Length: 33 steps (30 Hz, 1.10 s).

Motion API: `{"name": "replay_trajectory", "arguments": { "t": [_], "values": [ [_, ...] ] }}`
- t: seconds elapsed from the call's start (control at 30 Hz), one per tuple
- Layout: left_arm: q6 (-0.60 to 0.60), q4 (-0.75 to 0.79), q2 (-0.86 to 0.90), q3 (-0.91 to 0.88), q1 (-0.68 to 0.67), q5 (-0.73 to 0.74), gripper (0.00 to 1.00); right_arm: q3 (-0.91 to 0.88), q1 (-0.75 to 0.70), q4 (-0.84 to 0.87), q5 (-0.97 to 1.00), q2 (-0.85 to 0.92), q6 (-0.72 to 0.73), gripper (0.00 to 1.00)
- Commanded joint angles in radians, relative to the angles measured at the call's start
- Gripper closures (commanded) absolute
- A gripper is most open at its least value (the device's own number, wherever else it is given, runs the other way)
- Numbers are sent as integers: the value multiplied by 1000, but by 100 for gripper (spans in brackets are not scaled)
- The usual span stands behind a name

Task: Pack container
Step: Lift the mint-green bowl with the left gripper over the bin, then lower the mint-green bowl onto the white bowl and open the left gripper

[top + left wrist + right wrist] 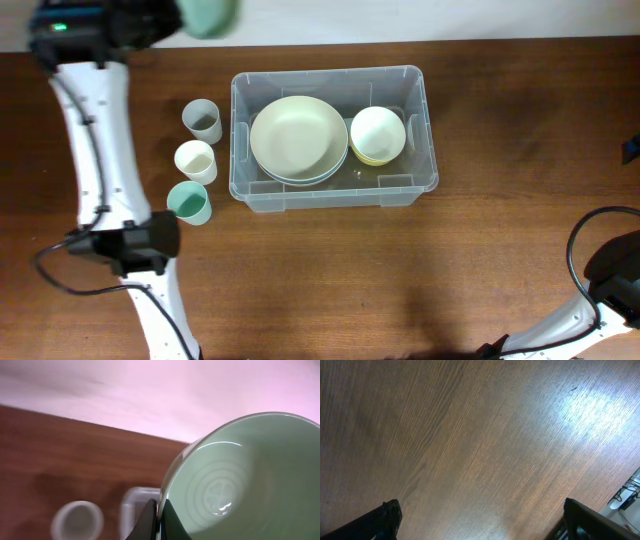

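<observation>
The left pincer [160,519] was clamped on a green bowl's [240,480] rim, up at the bench's [500,260] far-left edge. The right pincer [485,522] was spread wide, empty. The container [333,196] was set mid-bench, long axis left-right, rightward and robot-ward of the bowl; the left arm [95,130] was judged nearer.

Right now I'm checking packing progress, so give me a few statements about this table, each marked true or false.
1. The clear plastic container holds stacked cream round plates. True.
2. Three cups stand inside it. False: the grey cup, cream cup and teal cup stand on the brown wooden table beside it.
3. The left pincer grips a pale green bowl by its rim. True.
4. The right pincer is shut on a cup. False: it is open above bare wood.
</observation>
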Motion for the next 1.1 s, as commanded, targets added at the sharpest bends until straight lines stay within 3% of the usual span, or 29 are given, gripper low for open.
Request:
{"name": "replay_trajectory", "arguments": {
  "t": [0.0,0.3,0.53,1.07],
  "values": [
    [65,-9,-2,17,-80,16,100,-5,3,0,9,-7,1,1],
    [64,-64,5,-39,-303,-181,99,-5,3,0,9,-7,1,1],
    [64,6,35,-172,-435,-206,99,-5,3,0,9,-7,1,1],
    [64,74,251,-227,-501,-198,99,-5,3,0,9,-7,1,1]
  ]
}}
